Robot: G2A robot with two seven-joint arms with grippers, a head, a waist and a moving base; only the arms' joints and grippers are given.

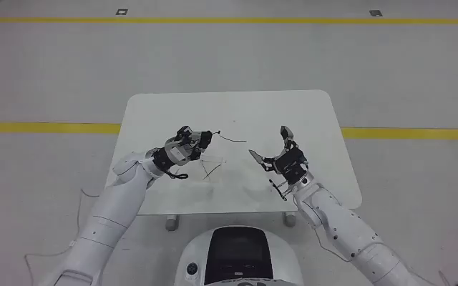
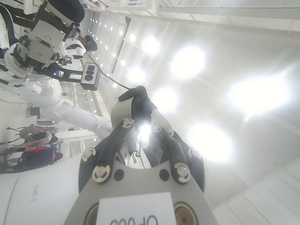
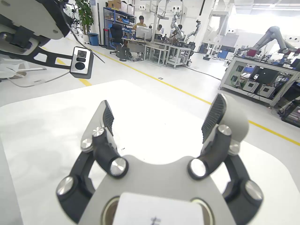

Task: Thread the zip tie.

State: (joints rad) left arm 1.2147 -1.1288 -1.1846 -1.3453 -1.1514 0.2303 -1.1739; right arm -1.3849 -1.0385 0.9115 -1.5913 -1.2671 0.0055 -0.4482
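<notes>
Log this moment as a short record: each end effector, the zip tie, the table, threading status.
left end effector: shut on the zip tie
right end effector: open, holding nothing, over the table
zip tie: thin and black, free end pointing toward the right end effector, not touching it
table: white, rounded corners
threading status: not yet done, no closed loop seen in the tie

Zip tie (image 1: 230,137) in left hand (image 1: 205,137)
</notes>
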